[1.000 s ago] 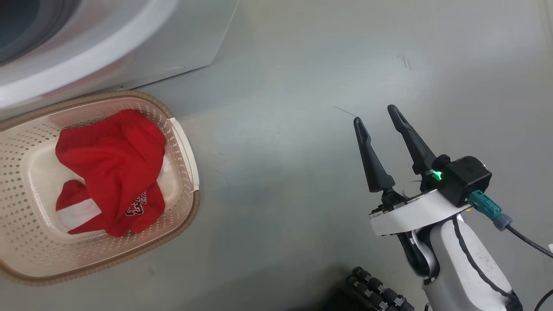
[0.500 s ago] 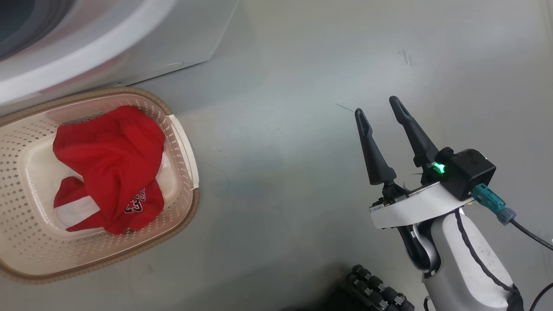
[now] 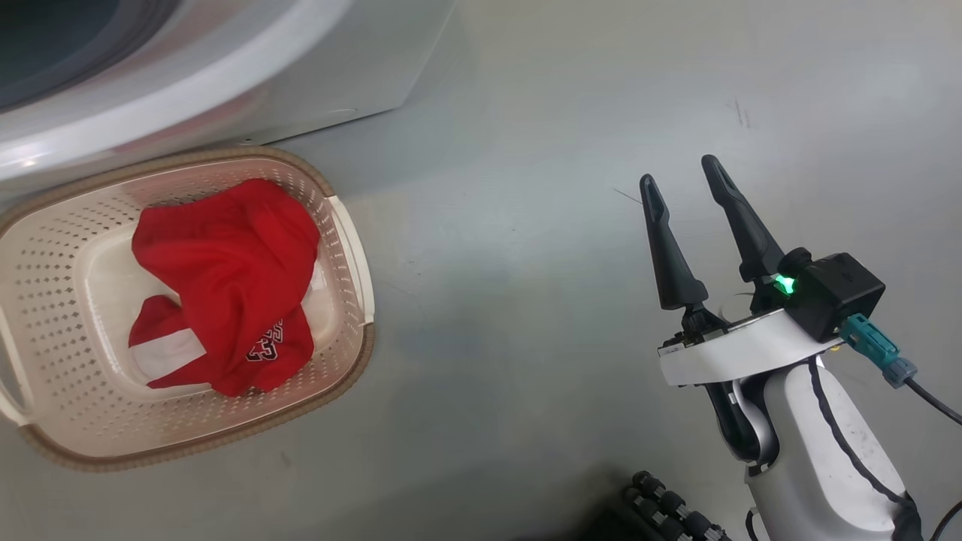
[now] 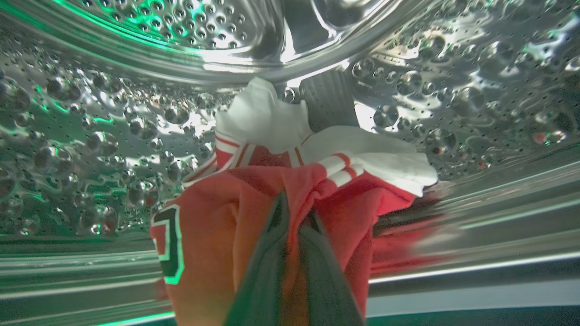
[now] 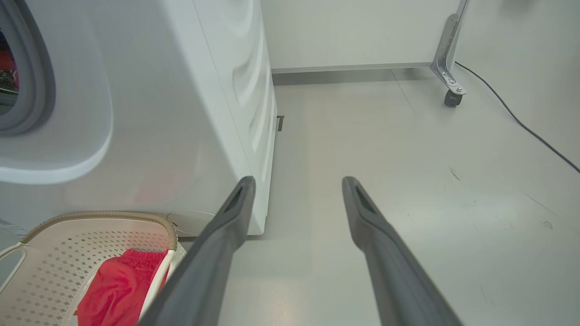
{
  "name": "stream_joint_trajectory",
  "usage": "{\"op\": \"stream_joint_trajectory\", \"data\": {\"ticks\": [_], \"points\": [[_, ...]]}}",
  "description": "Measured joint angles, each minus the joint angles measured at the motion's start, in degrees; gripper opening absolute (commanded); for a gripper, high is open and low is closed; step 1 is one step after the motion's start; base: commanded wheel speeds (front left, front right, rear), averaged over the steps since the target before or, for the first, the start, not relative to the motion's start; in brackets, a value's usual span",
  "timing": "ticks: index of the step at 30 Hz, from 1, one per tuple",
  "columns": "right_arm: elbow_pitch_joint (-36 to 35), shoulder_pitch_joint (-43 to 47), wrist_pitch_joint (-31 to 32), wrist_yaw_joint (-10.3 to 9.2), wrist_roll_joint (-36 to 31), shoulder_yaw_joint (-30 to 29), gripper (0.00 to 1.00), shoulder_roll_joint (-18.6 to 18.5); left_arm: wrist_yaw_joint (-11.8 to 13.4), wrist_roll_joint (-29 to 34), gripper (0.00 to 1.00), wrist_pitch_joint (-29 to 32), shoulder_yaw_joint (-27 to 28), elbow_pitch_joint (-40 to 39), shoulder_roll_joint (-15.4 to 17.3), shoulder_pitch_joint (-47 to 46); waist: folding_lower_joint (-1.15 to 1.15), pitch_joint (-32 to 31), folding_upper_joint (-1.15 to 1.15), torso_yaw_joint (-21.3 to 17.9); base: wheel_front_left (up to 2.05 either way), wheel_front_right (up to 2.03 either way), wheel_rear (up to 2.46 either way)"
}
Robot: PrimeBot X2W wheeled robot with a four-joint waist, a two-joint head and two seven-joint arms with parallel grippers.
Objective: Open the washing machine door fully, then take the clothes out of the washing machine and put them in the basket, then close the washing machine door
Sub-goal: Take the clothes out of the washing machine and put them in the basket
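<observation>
left gripper point(image 4: 297, 210): inside the steel drum point(image 4: 90, 136) of the washing machine point(image 3: 225, 83). its two dark fingers are pinched together on a fold of a red jersey point(image 4: 217, 235) with white stripes and a dark numeral. the cloth is bunched around the fingers. a white piece point(image 4: 263, 117) lies just beyond the jersey, touching it, on the far drum wall.

right gripper point(image 3: 679, 173): fingers spread wide with nothing between them. it hangs over the bare grey floor point(image 3: 526, 300), well to the right of the basket point(image 3: 367, 353).

basket: stands on the floor at the left, just beside the machine's lower front; contact between the two cannot be told. a red garment point(image 3: 233, 278) with a white band and dark lettering lies crumpled inside it.

machine opening: the grey gasket point(image 5: 43, 90) shows at the far left of the right wrist view.
</observation>
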Motion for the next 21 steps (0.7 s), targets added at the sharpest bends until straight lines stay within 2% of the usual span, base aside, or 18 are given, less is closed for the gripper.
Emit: {"op": "stream_joint_trajectory", "data": {"ticks": [8, 17, 21], "points": [[-0.11, -0.01, -0.01, -0.05, -0.74, -1.02, 1.00, -0.02, 0.36, -2.03, 0.00, -8.82, 2.08, -2.54, -2.64, 1.72, 0.00, -1.22, 0.00, 2.03, 0.00, 0.00, 0.00], [-0.02, 0.05, -0.02, -0.05, -2.08, -1.88, 1.00, -0.04, 1.40, -4.71, 0.00, -19.89, 5.05, -6.02, -6.69, 9.85, 0.00, -3.59, 0.00, 4.05, 0.00, 0.00, 0.00], [0.14, 0.18, -0.02, -0.05, -2.60, -2.19, 1.00, -0.11, 1.60, -5.46, 0.00, -24.47, 6.10, -7.53, -7.45, 13.93, 0.00, -5.01, 0.00, 4.86, 0.00, 0.00, 0.00]]}}
